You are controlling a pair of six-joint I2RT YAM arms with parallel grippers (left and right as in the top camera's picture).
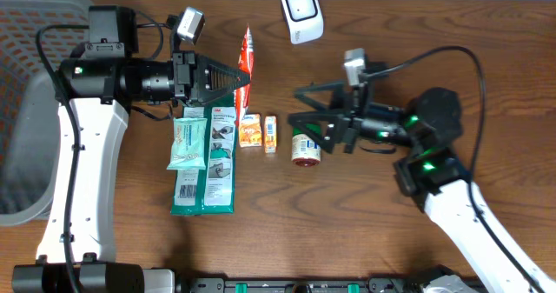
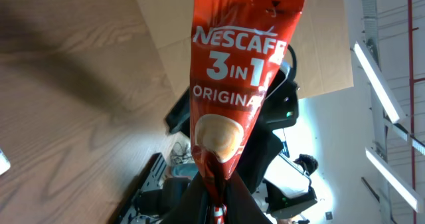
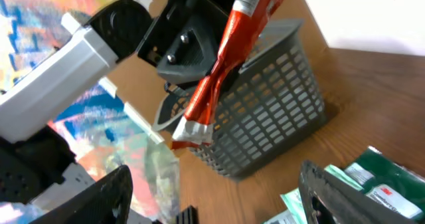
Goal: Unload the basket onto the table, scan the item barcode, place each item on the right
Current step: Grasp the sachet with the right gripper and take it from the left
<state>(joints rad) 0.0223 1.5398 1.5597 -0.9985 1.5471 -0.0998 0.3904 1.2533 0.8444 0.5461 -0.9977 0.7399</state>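
Note:
My left gripper [image 1: 241, 80] is shut on the middle of a red Nescafé 3-in-1 sachet [image 1: 247, 54], held up above the table. In the left wrist view the sachet [image 2: 232, 98] rises from between the jaws of my left gripper [image 2: 216, 207], its printed front facing the camera. The white barcode scanner [image 1: 301, 13] stands at the back of the table, right of the sachet. My right gripper [image 1: 301, 106] hangs open and empty right of the sachet, pointing left at it. The right wrist view shows the sachet [image 3: 226, 64] ahead, beyond my right gripper [image 3: 216, 197]. No barcode is readable.
A grey basket [image 1: 22, 110] sits at the far left, also in the right wrist view [image 3: 272, 111]. On the table lie green packets [image 1: 213, 167], a wipes pack [image 1: 188, 143], two small orange boxes [image 1: 252, 132] and a small jar [image 1: 305, 147] under my right gripper.

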